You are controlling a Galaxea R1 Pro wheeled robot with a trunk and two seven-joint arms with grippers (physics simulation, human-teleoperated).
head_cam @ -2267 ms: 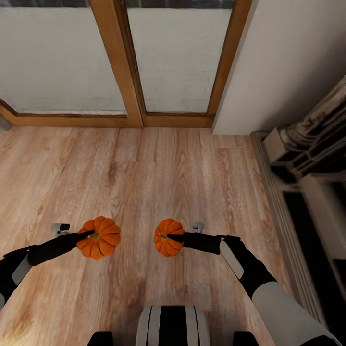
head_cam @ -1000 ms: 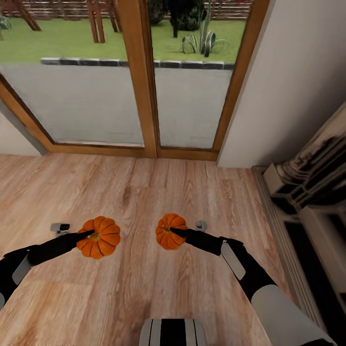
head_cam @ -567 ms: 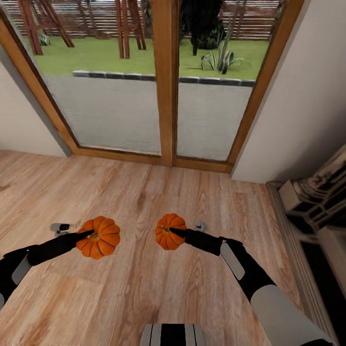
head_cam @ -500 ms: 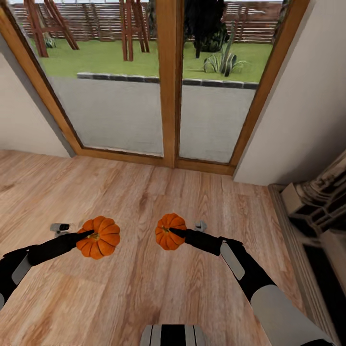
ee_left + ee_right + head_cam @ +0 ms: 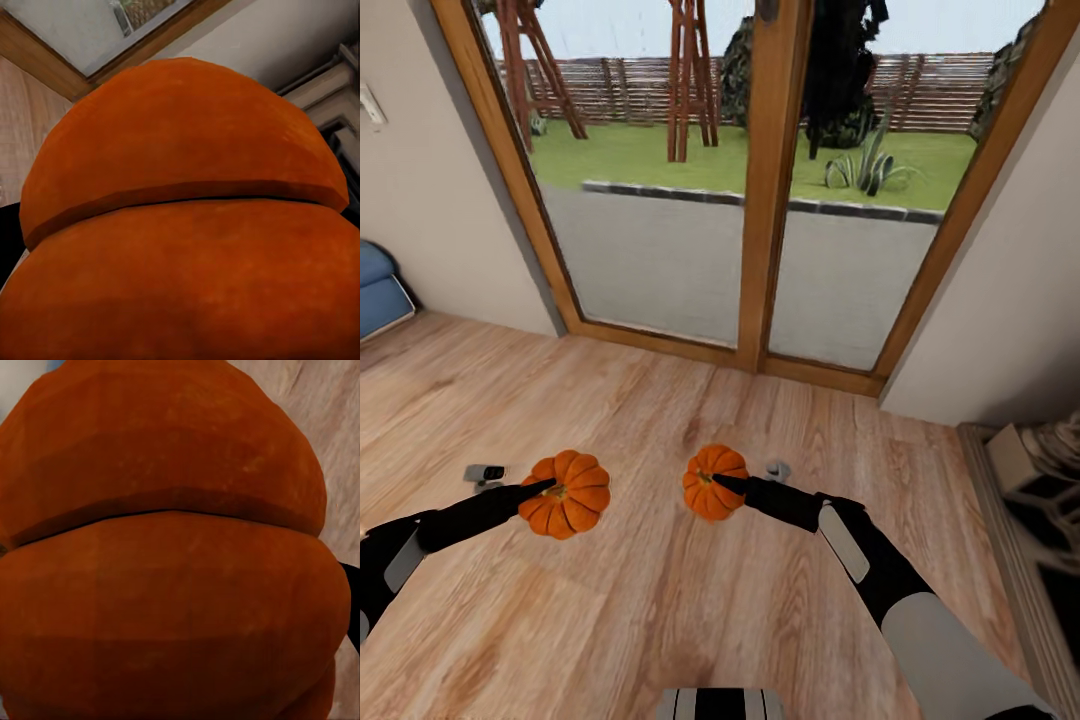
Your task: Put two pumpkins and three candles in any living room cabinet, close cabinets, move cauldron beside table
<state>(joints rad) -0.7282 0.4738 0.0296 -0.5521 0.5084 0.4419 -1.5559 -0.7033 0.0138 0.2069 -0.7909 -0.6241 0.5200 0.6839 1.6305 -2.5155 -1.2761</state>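
I hold a ribbed round orange pumpkin (image 5: 566, 493) clamped in my left claw (image 5: 548, 487) at ten o'clock, and its twin (image 5: 712, 481) in my right claw (image 5: 720, 483) at twelve, above light wood plank floor (image 5: 660, 600).

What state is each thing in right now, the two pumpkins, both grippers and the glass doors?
Larger ribbed orange pumpkin: held off the floor by the left gripper.
Smaller ribbed orange pumpkin: held by the right gripper.
Wood-framed glass doors: closed.
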